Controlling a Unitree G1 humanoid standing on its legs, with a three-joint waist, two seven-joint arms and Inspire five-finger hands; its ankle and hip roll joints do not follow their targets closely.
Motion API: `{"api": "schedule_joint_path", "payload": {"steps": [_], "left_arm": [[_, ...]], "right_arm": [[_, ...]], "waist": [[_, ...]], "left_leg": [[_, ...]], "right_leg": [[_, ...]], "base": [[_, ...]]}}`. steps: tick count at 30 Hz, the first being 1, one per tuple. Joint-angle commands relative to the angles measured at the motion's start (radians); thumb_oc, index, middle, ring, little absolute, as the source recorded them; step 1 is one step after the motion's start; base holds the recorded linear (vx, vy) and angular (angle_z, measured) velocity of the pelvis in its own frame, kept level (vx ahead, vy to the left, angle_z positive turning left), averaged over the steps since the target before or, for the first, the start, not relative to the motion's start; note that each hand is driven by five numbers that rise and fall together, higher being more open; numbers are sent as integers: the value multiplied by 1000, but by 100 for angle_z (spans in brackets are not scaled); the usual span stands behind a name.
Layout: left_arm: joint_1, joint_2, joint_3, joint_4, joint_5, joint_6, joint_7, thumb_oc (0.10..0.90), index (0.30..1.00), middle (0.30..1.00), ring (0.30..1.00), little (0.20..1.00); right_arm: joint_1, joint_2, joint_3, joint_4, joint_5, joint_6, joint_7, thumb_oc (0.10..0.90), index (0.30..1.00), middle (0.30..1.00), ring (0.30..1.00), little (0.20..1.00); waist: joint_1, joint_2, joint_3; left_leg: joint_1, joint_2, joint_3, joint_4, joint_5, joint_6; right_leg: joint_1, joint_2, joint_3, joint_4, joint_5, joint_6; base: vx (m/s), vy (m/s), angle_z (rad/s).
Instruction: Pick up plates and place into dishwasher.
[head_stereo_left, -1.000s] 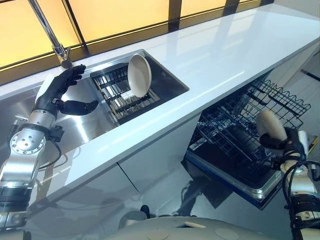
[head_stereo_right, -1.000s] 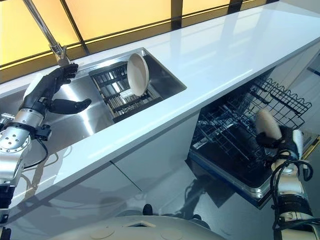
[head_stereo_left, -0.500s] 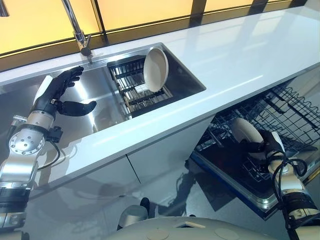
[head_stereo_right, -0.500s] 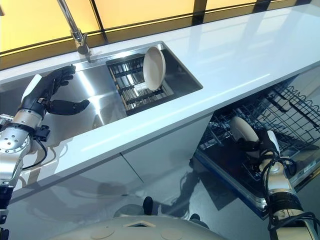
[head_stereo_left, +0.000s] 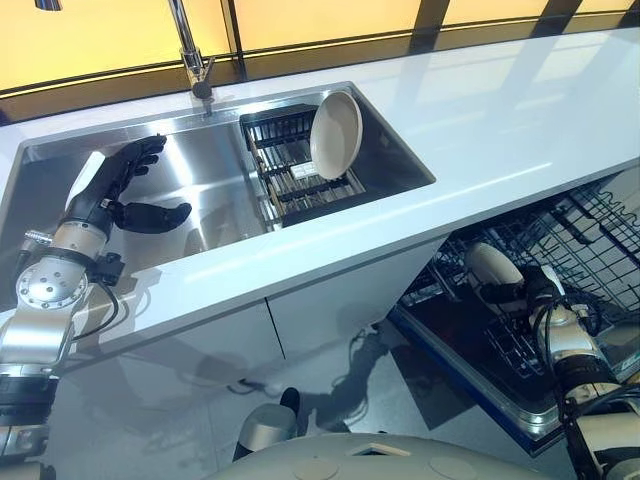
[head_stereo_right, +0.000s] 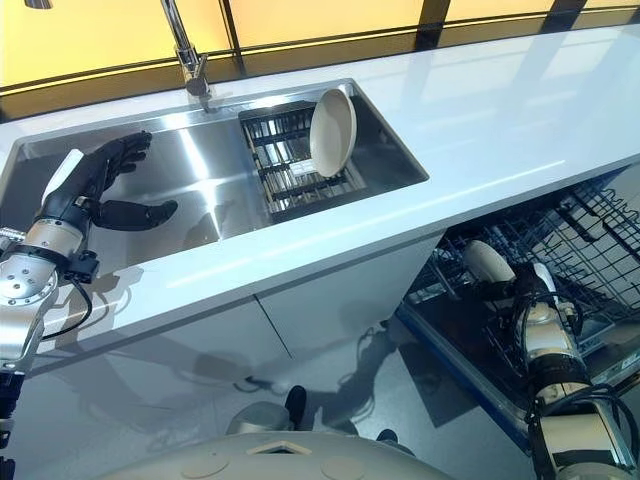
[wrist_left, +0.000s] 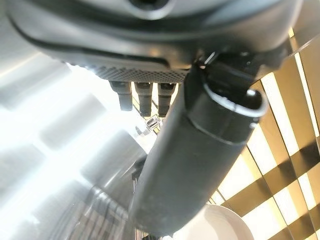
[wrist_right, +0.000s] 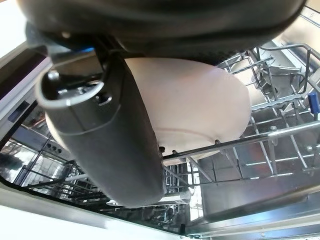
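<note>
Left hand (head_stereo_left: 118, 195) hovering over the stainless steel sink basin (head_stereo_left: 210, 175), fingers straight and spread, thumb out, holding nothing. Just beside it, toward the right of the basin, a cream round plate (head_stereo_left: 335, 135) is standing on edge in the dark wire drying rack (head_stereo_left: 295, 180). Further right, below the white countertop (head_stereo_left: 500, 120), the right hand (head_stereo_right: 528, 300) is gripping a second cream plate (head_stereo_right: 487, 262), thumb clamped across it, lowering it into the wire dishwasher rack (head_stereo_left: 560, 250). Step looks like placement; next calls for seating the plate between tines, then letting go. Against a second ago, the plate is sitting lower and deeper in the rack; camera has swung too.
</note>
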Motion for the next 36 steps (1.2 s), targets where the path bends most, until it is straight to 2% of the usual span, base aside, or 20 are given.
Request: {"api": "schedule_joint_path", "payload": {"steps": [1, 6, 13, 19, 22, 28, 30, 36], "left_arm": [[-109, 91, -5, -77, -7, -65, 28, 800, 900, 900, 900, 900], [-114, 88, -9, -75, -11, -64, 27, 800, 900, 900, 900, 900], [-121, 88, -5, -56, -15, -70, 21, 800, 900, 900, 900, 900], [-145, 65, -17, -25, 13, -81, 23, 800, 900, 900, 900, 900], [-157, 63, -16, -17, 28, -81, 24, 800, 900, 900, 900, 900], [-165, 88, 10, -8, 43, -81, 10, 800, 900, 900, 900, 900], [-179, 104, 14, 5, 51, -82, 11, 800, 900, 900, 900, 900], [-228, 130, 6, 26, 71, -65, 16, 800, 900, 900, 900, 900]], "right_arm": [[-134, -79, 95, 13, 7, -15, -34, 800, 900, 900, 900, 900], [-144, -64, 107, -22, 9, -13, -41, 800, 900, 900, 900, 900], [-124, -55, 96, -104, 14, -46, -81, 800, 900, 900, 900, 900], [-53, 9, 27, -282, 17, -170, -236, 800, 900, 900, 900, 900], [4, 37, -8, -353, 6, -210, -273, 800, 900, 900, 900, 900], [109, 67, -79, -464, 11, -285, -286, 800, 900, 900, 900, 900], [142, 66, -119, -499, 23, -315, -292, 800, 900, 900, 900, 900], [181, 61, -167, -534, 39, -344, -291, 800, 900, 900, 900, 900]], "waist": [[36, 42, -53], [34, 41, -50], [13, 39, -49], [-32, 44, -52], [-56, 48, -57], [-106, 51, -69], [-135, 52, -72], [-174, 51, -83]], "left_leg": [[5, 25, -10, 25, -113, -28], [12, 24, -6, 24, -116, -24], [21, 21, 14, 32, -127, -17], [33, 16, 47, 41, -145, -1], [38, 17, 66, 40, -150, 3], [47, 16, 103, 40, -160, 9], [51, 15, 118, 41, -164, 12], [55, 13, 141, 42, -171, 13]], "right_leg": [[-7, -67, -25, 69, -52, 72], [-7, -72, -20, 71, -49, 76], [-19, -77, 0, 79, -42, 83], [-32, -77, 39, 81, -36, 88], [-39, -76, 56, 81, -34, 90], [-53, -70, 91, 81, -33, 91], [-62, -66, 109, 84, -32, 91], [-72, -53, 138, 77, -29, 87]], "base": [[0, 0, 0], [0, 0, 0], [-6, 1, -2], [-31, -10, -8], [-52, 2, -18], [-67, -3, -16], [-93, -21, -20], [-59, -14, -17]]}}
